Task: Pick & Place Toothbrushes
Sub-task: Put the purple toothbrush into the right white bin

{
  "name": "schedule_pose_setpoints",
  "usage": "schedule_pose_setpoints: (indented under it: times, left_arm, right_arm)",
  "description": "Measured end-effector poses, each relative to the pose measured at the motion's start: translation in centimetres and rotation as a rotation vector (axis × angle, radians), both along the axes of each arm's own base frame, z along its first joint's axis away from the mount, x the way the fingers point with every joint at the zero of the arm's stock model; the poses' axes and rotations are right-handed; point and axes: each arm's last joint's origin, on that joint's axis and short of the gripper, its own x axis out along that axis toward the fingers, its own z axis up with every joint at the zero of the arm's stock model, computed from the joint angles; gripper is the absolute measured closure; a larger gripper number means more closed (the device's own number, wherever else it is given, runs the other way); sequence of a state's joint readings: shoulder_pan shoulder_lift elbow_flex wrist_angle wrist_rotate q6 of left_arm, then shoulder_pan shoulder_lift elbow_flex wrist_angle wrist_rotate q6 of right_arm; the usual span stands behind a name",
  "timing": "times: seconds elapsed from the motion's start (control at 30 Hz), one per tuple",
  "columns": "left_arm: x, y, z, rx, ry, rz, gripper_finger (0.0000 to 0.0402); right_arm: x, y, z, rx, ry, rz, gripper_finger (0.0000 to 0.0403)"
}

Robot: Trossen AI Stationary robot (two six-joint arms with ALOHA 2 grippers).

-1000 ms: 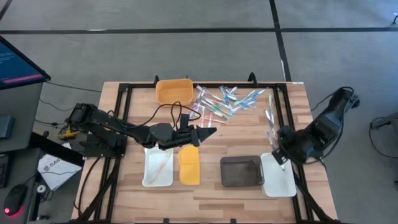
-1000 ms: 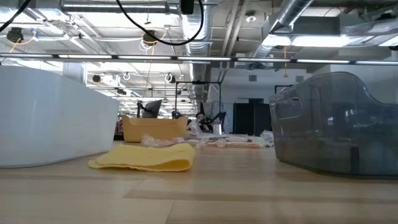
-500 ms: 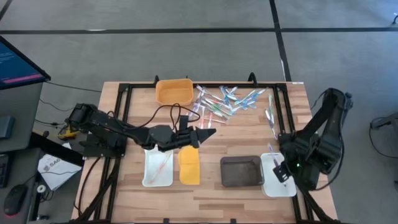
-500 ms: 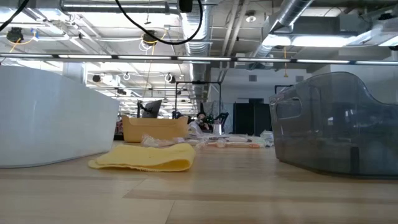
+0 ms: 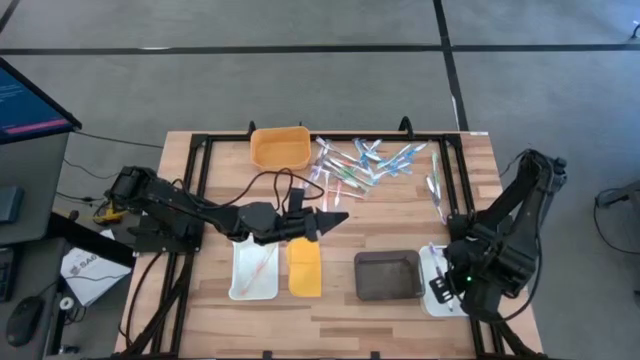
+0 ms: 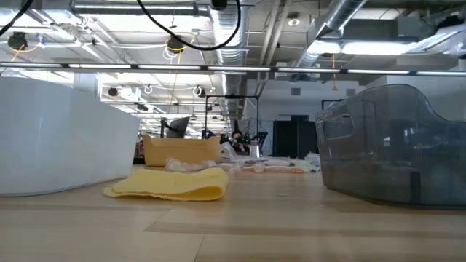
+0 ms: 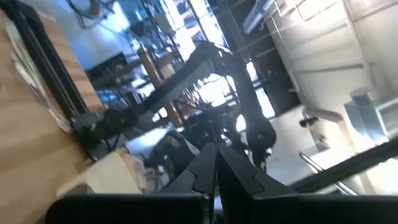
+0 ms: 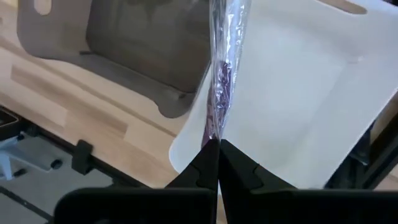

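Fingers of the right gripper (image 8: 214, 149) pinch a wrapped toothbrush (image 8: 222, 74) over the white tray (image 8: 298, 93), likely poised for dropping it there. Left gripper (image 5: 335, 217), fingers together and empty, waits mid-worktop near the loose toothbrushes (image 5: 365, 165).

The light is bright and even in the high view, and the arms give only soft, short shadows on the wooden counter (image 5: 330, 305). In the low view the ceiling lamps (image 6: 378, 48) shine strongly, and the near wood is soft and out of focus. The left wrist view is tilted and blurred, with strong glare from bright windows (image 7: 214, 87) behind. The right wrist view is sharp in the middle, and the white tray (image 8: 298, 106) looks very bright, nearly washed out.
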State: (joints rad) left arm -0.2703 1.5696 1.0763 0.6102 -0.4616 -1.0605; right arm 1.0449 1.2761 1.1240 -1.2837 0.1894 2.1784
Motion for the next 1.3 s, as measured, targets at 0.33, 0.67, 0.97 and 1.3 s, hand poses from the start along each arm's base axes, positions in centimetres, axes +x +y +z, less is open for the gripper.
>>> schedule_pose_setpoints:
  times: [0.33, 0.67, 0.97, 1.3]
  left_arm:
    - [0.0, -0.7, 0.1, 0.042, -0.007, -0.158, 0.0394]
    - [-0.2, -1.1, 0.1, 0.049, -0.009, -0.164, 0.0394]
    - [-0.1, -1.1, 0.1, 0.052, -0.011, -0.163, 0.0394]
    - [-0.2, -1.4, 0.1, 0.052, -0.013, -0.172, 0.0394]
  right_arm:
    - [-0.1, -1.4, -0.1, -0.047, 0.170, -0.046, 0.0403]
    - [-0.6, -1.5, -0.2, -0.047, 0.265, -0.041, 0.0403]
    - [0.4, -1.1, -3.4, -0.059, 0.321, -0.085, 0.0403]
    - [0.1, -1.2, -6.3, -0.044, 0.387, -0.096, 0.0403]
